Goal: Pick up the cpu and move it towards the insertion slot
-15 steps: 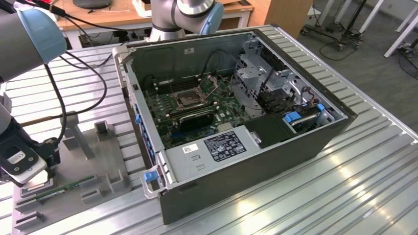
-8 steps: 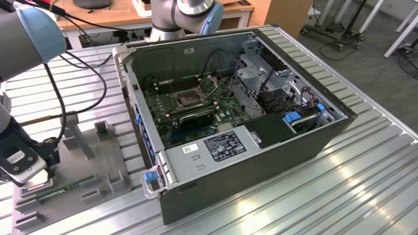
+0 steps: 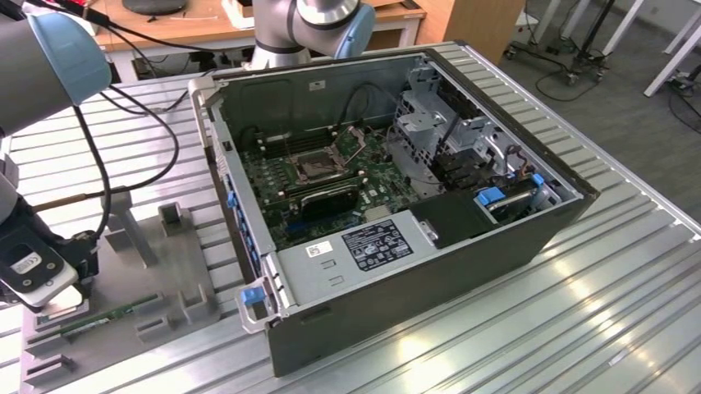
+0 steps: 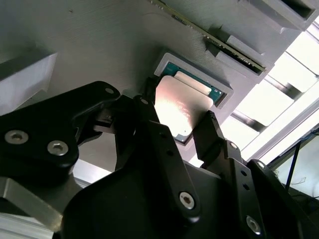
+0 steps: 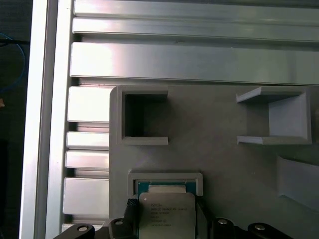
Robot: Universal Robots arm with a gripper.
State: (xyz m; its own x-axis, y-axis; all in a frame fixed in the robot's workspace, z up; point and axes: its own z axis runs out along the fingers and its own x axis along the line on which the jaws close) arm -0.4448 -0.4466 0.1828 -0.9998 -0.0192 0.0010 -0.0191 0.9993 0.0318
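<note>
Exterior view's left: grey-and-blue jointed robot arm (image 3: 38, 66) reaches down over a flat grey plastic fixture tray (image 3: 176, 271) that lies on the ribbed aluminium table (image 3: 547, 328). The arm's wrist is low, close above the tray's near corner.

Both wrist views: black two-finger gripper (image 4: 178, 117) (image 5: 167, 211) is down at a shallow framed pocket of the tray. The cpu (image 4: 177, 104) (image 5: 167, 215), a small flat square chip with a silvery metal face over a green board edge, sits in that pocket. The fingers (image 4: 213, 134) bracket it, one against each of two opposite edges. Reads as a pinch on the chip. The chip is at the pocket, not clear of the tray.

Just beside the pocket, towards the tray's middle: a long thin green memory stick (image 3: 110, 315) standing on its long edge in the tray's slotted holders.

Exterior view's centre: large dark grey open computer case (image 3: 438, 271) on its side, just beside the tray. Green circuit board is exposed inside.

On that board: the insertion slot (image 3: 315, 168), a square socket with a dark centre and silvery metal frame. It is well apart from the gripper and chip, with the case wall between.
</note>
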